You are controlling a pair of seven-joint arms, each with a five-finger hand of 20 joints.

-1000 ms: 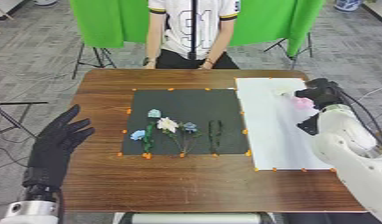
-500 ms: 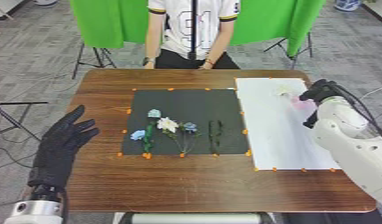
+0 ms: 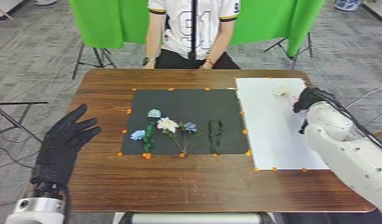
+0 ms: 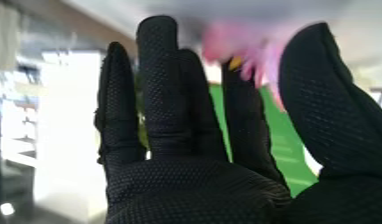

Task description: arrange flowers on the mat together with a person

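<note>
So, the right hand (image 3: pixel 314 97) is closing near the pink flower (image 4: pixel 227 41), upper right of the head view; left hand (image 3: pixel 59 145)'s spread at left, other flowers (image 3: pixel 168 124) laid on the black mat (image 3: pixel 205 103) mid-frame.

the mat (image 3: pixel 196 100) lies on the table (image 3: pixel 196 185), left of the sheet (image 3: pixel 276 140); on the mat, the flowers (image 3: pixel 168 124) lie left of the leaves (image 3: pixel 215 136); another flower (image 3: pixel 281 90) lies on the sheet's far part
</note>
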